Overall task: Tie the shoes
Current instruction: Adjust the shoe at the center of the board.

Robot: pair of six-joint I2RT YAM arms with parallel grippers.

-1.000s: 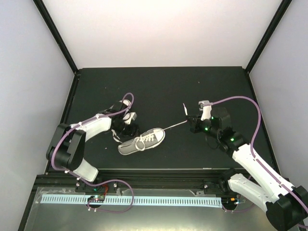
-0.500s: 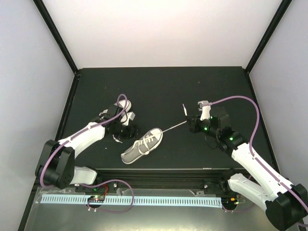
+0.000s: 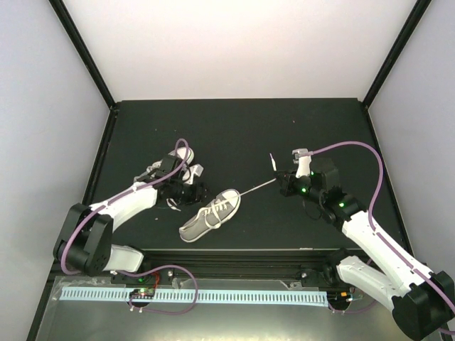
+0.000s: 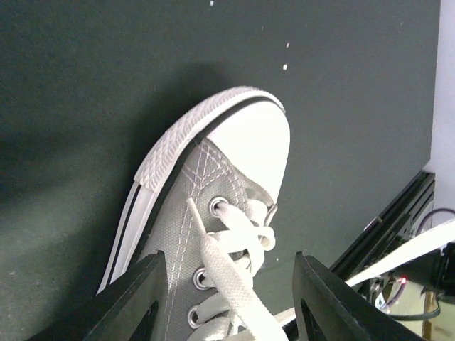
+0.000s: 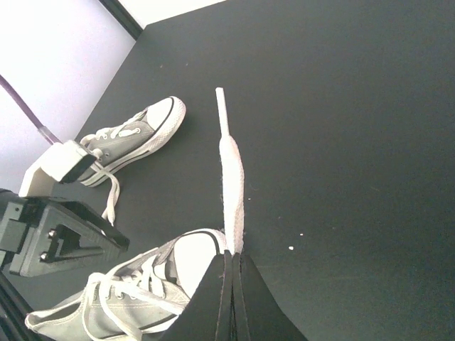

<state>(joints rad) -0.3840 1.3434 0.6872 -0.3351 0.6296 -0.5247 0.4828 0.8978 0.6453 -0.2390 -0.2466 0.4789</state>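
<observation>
A black tabletop (image 3: 242, 128) holds two small grey canvas shoes with white rubber toes and white laces. The middle shoe (image 3: 210, 212) lies slanted near the front edge. Far left of the middle shoe is the white left arm (image 3: 131, 195), one of two arms, and it bends in toward that shoe. The left jaws hang just left of the middle shoe. They stand apart above the laces and white toe cap (image 4: 256, 142) of a shoe, but I cannot tell which shoe. The other shoe (image 5: 131, 138) sits behind and left of the middle shoe, and from above the left arm covers most of it. One white lace (image 3: 257, 186) stretches right from the front of the middle shoe. The right jaws are pinched together on that lace. Further right is the white right arm (image 3: 370, 238), with a purple cable (image 3: 355, 145) looping over it.
</observation>
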